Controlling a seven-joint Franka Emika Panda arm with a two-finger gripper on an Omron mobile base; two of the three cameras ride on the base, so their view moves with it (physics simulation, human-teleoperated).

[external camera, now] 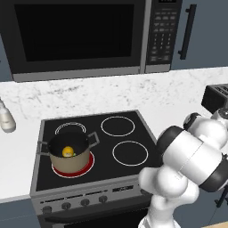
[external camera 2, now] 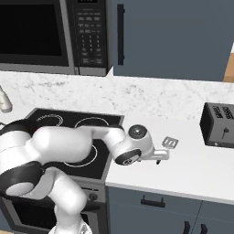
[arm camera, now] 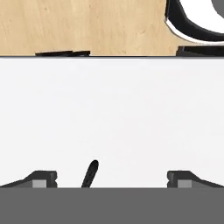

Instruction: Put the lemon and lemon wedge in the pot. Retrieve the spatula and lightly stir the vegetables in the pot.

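Fingers (arm camera: 43,179) stand at their widest in the hand view, one dark tip at each lower side with a broad stretch of white counter (arm camera: 113,118) between them, and they grip nothing. Between the tips, nearer the left one, the end of the thin black handle of the spatula (arm camera: 90,173) lies on the counter, touching neither tip. Beyond the counter's edge in that view a wooden floor (arm camera: 87,26) shows.

Going left to right in the left base view, a pale bottle (external camera: 6,119) stands on the counter near its left edge. Next comes the black stove (external camera: 95,147), and on its front left burner, which glows red, sits the pot (external camera: 69,152). The lemon (external camera: 67,152) lies inside the pot, with a hint of green beside it; whether the wedge is there too is too small to tell. Above the stove hangs a microwave (external camera: 80,35).

In the right base view the gripper (external camera 2: 157,157) reaches low over the counter just right of the stove, near the front edge. The spatula's slotted grey head lies flat just beside and beyond it. Farther right, well apart, a black toaster (external camera 2: 218,124) stands toward the back of the counter.
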